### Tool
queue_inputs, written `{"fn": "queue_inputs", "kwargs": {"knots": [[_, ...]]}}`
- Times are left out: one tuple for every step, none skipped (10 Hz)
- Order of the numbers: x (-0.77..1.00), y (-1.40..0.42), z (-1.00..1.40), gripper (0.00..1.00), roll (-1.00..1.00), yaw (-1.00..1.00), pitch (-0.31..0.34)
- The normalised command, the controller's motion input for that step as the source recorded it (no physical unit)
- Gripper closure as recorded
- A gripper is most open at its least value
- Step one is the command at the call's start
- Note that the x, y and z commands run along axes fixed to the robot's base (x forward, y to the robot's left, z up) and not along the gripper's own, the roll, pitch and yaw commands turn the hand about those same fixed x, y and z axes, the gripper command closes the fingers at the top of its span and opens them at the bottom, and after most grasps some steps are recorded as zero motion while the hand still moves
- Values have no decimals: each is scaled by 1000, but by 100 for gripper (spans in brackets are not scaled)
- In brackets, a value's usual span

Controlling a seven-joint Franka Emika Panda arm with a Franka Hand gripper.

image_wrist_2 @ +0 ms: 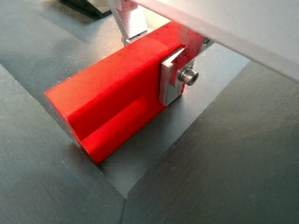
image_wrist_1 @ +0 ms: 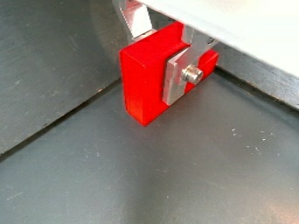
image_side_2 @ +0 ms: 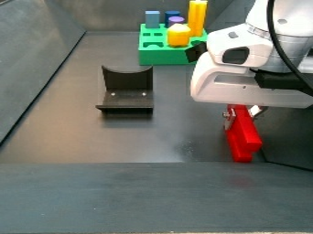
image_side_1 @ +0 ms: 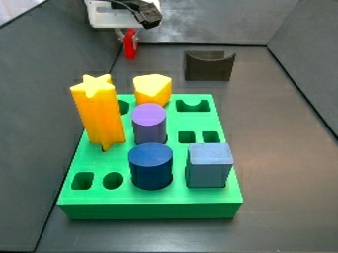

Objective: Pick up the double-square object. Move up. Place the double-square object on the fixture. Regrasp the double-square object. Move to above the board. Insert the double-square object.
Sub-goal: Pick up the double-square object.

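The gripper is clamping the double-square object right now, the red block lying lengthwise between the fingers near the back corner of the workspace. In both wrist views a silver finger plate is pressing flat against the block's side, so the grasp looks firm. In a side view the block's underside is sitting at or just above the dark floor; I cannot tell whether it is touching.

So by my reading the pick-up is being made or has just been made, and everything else is waiting. The fixture is standing bare, its curved notch holding nothing, well apart from the block. The placing on it, the regrasp, the carry over the board and the insertion are all left to do.

On the board, the yellow star peg, a yellow peg behind it, the purple cylinder, the blue cylinder and the blue-grey cube are all seated, with several shaped holes open around them.

As for the arm, the wrist is pointing straight down, the white hand body sitting squarely above the block and the fingers reaching down from it. In a side view the hand is hanging at the far edge of the floor, behind the board and to one side of the fixture.
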Motion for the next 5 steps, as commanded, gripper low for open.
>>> {"fn": "queue_inputs", "kwargs": {"knots": [[0,0,0,100,0,0,0],[0,0,0,100,0,0,0],[0,0,0,100,0,0,0],[0,0,0,100,0,0,0],[0,0,0,100,0,0,0]]}}
